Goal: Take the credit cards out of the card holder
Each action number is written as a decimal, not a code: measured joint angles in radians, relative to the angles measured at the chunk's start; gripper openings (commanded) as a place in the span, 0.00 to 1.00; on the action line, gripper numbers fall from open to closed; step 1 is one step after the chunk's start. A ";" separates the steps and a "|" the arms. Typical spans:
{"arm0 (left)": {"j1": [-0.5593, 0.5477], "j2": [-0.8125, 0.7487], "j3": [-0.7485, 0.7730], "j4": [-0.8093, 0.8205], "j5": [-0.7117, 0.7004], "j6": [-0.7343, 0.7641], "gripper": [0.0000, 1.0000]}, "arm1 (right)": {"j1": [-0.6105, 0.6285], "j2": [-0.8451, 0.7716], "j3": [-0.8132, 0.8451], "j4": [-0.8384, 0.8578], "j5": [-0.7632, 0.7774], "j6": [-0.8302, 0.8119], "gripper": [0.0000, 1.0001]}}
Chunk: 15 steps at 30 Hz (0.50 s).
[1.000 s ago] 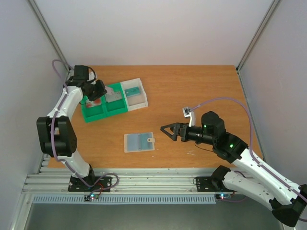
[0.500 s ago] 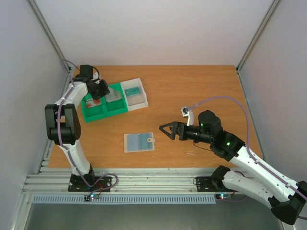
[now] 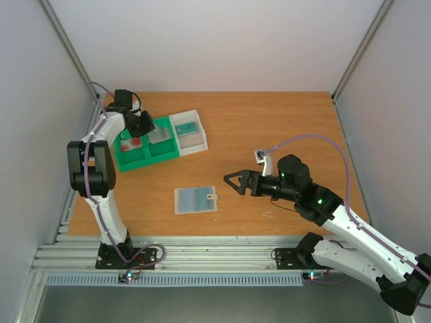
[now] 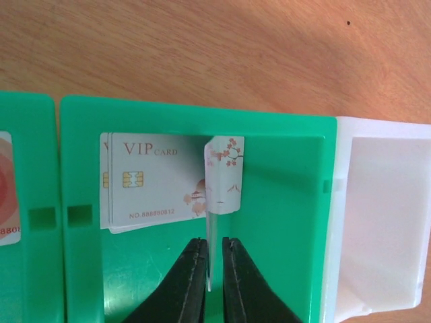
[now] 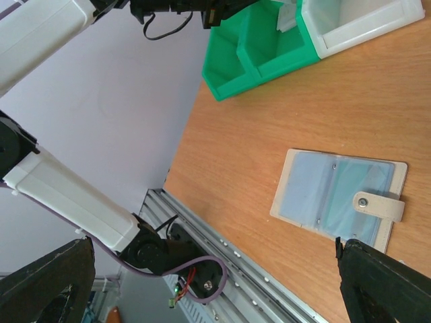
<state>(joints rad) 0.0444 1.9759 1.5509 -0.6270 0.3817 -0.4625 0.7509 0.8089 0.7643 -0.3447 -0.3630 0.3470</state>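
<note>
Far left: left gripper (image 4: 214, 269) low in the tray's (image 4: 283, 269) green compartment beside the white one. Its jaws are narrow around a credit card (image 4: 224, 175) on edge; pinched or loose, cannot tell. Presumably depositing it by the VIP card (image 4: 151, 182). The card holder (image 3: 195, 200) lies flat mid-surface, with the right gripper (image 3: 237, 183) wide open just right of it, likely waiting.

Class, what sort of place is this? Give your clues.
Likely a robot lab test cell: wooden table boxed in by plain white panels, left arm and right arm bolted to a metal rail.

White-black arms (image 3: 98, 136), purple cables (image 3: 316, 139)
</note>
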 measured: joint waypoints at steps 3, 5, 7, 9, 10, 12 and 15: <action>0.000 0.015 0.011 -0.003 -0.006 0.000 0.13 | 0.000 0.000 0.000 0.000 0.002 0.007 0.99; 0.000 0.024 0.014 -0.008 -0.010 0.000 0.15 | 0.000 0.001 0.000 0.000 0.003 0.013 0.99; 0.000 0.031 0.018 -0.017 -0.014 0.000 0.19 | 0.000 0.003 0.000 0.000 0.003 0.016 0.98; 0.000 0.033 0.018 -0.024 -0.018 -0.001 0.25 | 0.000 0.005 0.000 -0.003 0.003 0.018 0.98; 0.000 0.033 0.019 -0.029 -0.021 -0.001 0.27 | 0.000 0.005 0.000 -0.004 0.003 0.019 0.99; 0.000 0.033 0.025 -0.036 -0.024 -0.003 0.33 | 0.000 0.008 0.000 -0.003 0.003 0.019 0.98; 0.000 0.032 0.039 -0.047 -0.027 -0.008 0.46 | 0.000 0.013 0.000 -0.005 0.006 0.019 0.98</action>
<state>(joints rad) 0.0444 2.0083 1.5902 -0.6739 0.3550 -0.4706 0.7509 0.8223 0.7643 -0.3496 -0.3569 0.3656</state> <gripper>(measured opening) 0.362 0.986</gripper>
